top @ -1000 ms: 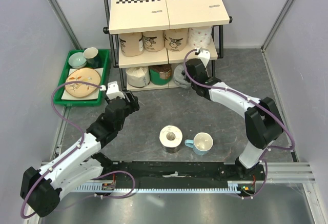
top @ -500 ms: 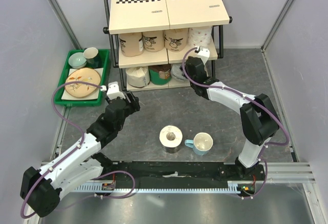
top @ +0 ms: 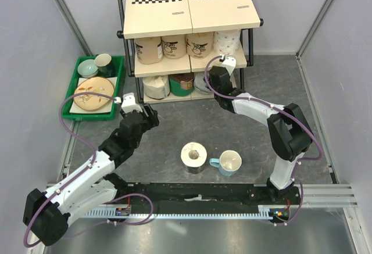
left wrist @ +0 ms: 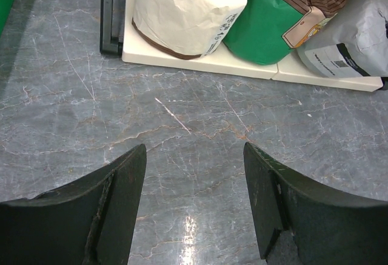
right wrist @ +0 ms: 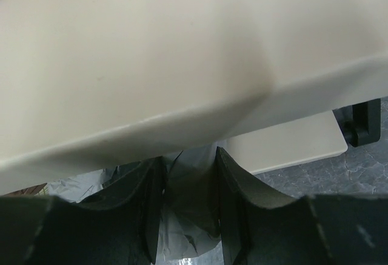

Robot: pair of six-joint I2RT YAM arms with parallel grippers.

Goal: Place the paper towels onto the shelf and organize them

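Note:
The shelf (top: 192,7) stands at the back. Its middle tier holds three tan paper towels (top: 173,46) and a white one (top: 226,40). The bottom tier holds a cream roll (top: 156,86), a brown and green one (top: 182,83) and a grey one (top: 203,83). My right gripper (top: 213,81) reaches under the middle board (right wrist: 151,65) and is shut on the grey roll's wrapper (right wrist: 188,174). A cream roll (top: 193,155) stands on the floor. My left gripper (top: 150,114) is open and empty above the floor (left wrist: 194,174), facing the bottom tier (left wrist: 242,66).
A white mug with a light-blue handle (top: 229,162) stands right of the floor roll. A green tray (top: 75,85) of dishes lies left of the shelf. Grey walls close in both sides.
My right gripper has moved a little deeper under the middle board with the grey roll. The left arm has not moved.

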